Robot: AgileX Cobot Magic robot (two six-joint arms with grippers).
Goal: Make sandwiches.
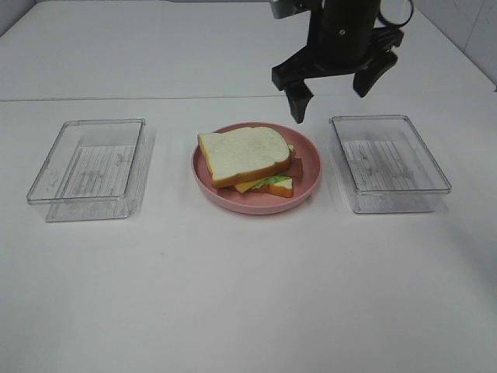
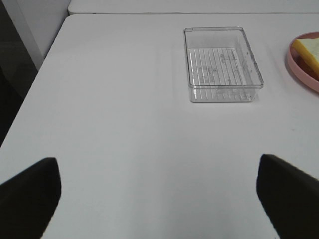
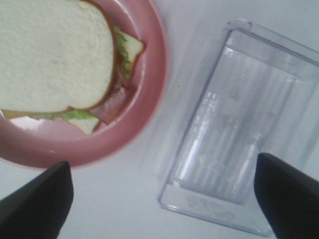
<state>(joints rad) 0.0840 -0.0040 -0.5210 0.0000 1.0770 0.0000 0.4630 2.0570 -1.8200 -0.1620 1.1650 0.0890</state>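
Pink plate (image 1: 309, 167) holds the assembled sandwich (image 1: 247, 155), so the released right tool (image 1: 335, 92) should withdraw straight upward, avoiding nudging that tilted top slice.

White table (image 1: 233, 295) is showing bare and plain. The pink plate (image 1: 307, 159) is carrying the sandwich (image 1: 245, 154): white bread, orange-brown crust, green lettuce, yellow cheese and brown-red bacon peeking out. Two clear trays (image 1: 87, 167) (image 1: 388, 162) are showing ribbed floors. The right claw (image 1: 334, 85) is looking black.

one sandwich (image 1: 250, 159), one pink plate (image 1: 310, 159), two clear trays (image 1: 89, 165)
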